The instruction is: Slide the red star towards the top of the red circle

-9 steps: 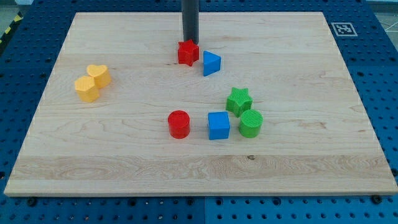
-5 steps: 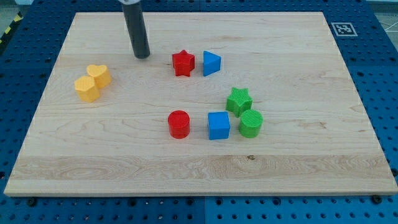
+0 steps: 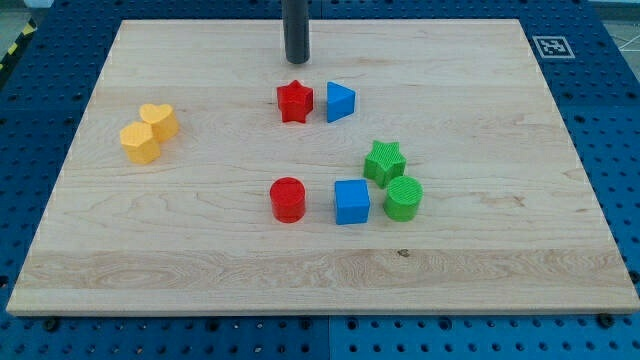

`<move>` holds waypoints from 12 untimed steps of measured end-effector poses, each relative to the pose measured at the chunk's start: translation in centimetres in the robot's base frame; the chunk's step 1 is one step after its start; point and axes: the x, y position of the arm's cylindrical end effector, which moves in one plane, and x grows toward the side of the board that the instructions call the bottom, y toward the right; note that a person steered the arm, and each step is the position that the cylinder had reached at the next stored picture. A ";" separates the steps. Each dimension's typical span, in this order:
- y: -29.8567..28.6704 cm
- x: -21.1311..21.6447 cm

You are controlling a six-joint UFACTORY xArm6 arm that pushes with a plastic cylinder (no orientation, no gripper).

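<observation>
My tip [image 3: 297,60] sits on the worktop [image 3: 200,250] just above the red star [image 3: 294,101], apart from it. No end effector fitted, only the rod. Red star lies beside the blue triangle [image 3: 340,102], well above the red circle [image 3: 287,199].

Bright, even overhead light, sharp focus throughout, with only faint soft shadows under the blocks.

A single camera looked down at a slant from beyond the bottom edge of the wooden board [image 3: 200,270]. It stood far enough back to take in the whole board and the blue pegboard [image 3: 610,120] around it.
</observation>
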 end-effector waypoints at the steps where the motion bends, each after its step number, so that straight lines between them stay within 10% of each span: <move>1: 0.1 1.9; 12: 0.1 16.2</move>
